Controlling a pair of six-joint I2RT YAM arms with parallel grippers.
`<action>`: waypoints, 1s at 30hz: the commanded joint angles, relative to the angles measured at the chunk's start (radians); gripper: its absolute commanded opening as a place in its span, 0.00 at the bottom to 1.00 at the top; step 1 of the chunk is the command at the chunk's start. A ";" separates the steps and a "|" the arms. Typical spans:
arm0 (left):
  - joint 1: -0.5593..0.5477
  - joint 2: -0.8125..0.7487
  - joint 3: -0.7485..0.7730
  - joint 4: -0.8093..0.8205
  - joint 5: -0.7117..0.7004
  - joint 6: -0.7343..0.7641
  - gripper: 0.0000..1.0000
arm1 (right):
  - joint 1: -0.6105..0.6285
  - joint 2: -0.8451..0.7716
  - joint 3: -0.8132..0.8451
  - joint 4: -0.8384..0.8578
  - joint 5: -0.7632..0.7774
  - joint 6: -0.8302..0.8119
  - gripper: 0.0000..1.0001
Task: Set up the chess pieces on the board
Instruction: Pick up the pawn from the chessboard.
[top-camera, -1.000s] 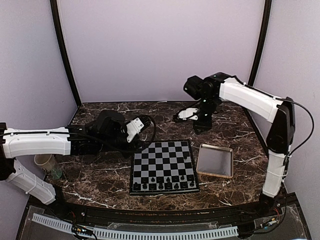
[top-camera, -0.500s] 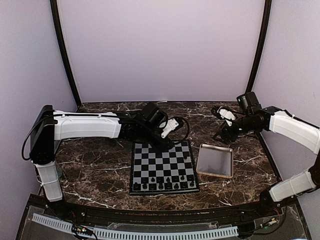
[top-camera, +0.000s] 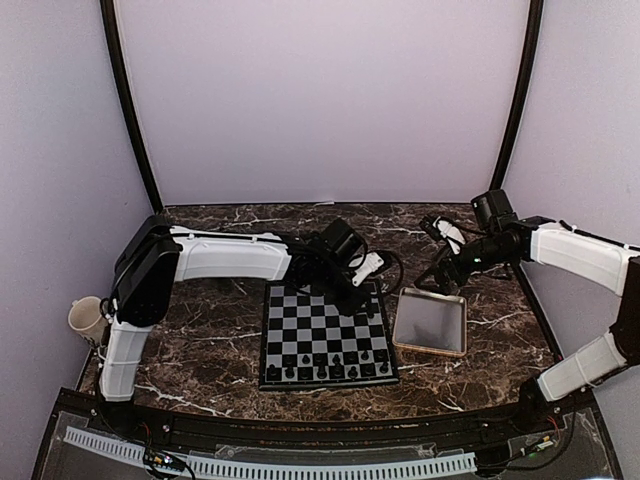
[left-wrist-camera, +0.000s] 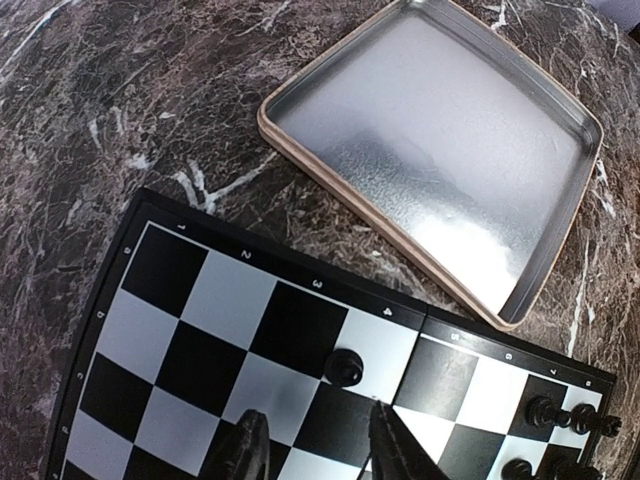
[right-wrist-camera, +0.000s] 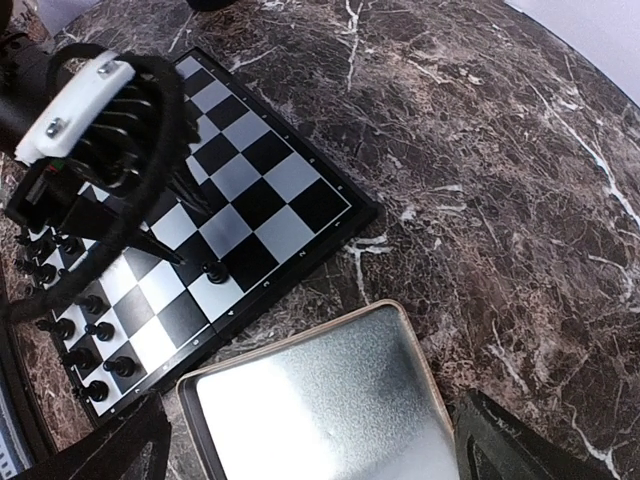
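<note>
**Entry 1: changes.** We log the left tool (top-camera: 357, 296) over the far right part of the flat chessboard of black and pale grey squares (top-camera: 318, 322). Half a second ago it hung at the middle of the far edge, and a second ago it was off the board to the left. The right tool (top-camera: 435, 252) hangs near the far edge of the shallow square metal tray with a tan rim (top-camera: 432, 349). A second ago it was over the far middle of the dark marbled worktop (top-camera: 200, 350). The pale cup (top-camera: 88, 318) at the left, which the left arm covered half a second ago, shows again. The small dark chess pieces (top-camera: 325, 371) stand in the two nearest rows, as before.

**Entry 2: views.** The left wrist view shows us that tool's fingers (left-wrist-camera: 245, 445), which are partly apart with nothing between them. It also shows a lone piece (left-wrist-camera: 344, 366) standing upright on a pale square in the board's tray-side edge row, just ahead of the tips. From above we cannot make that piece out. The right wrist view shows the right tool's fingers (right-wrist-camera: 520, 440) spread wide and holding nothing, with the tray's far left corner between them. It also shows the lone piece from the opposite side, just beside the left tool's tips. The top view alone shows the cup and the left arm whole.
</note>
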 joint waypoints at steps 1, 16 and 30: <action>-0.005 0.021 0.054 0.002 0.054 -0.014 0.37 | -0.004 -0.015 0.003 -0.004 -0.052 -0.040 0.97; -0.005 0.100 0.105 0.005 0.079 -0.017 0.24 | -0.004 0.020 0.015 -0.036 -0.048 -0.080 0.81; -0.005 -0.001 0.065 -0.073 0.081 0.009 0.05 | -0.004 0.029 0.013 -0.041 -0.044 -0.093 0.78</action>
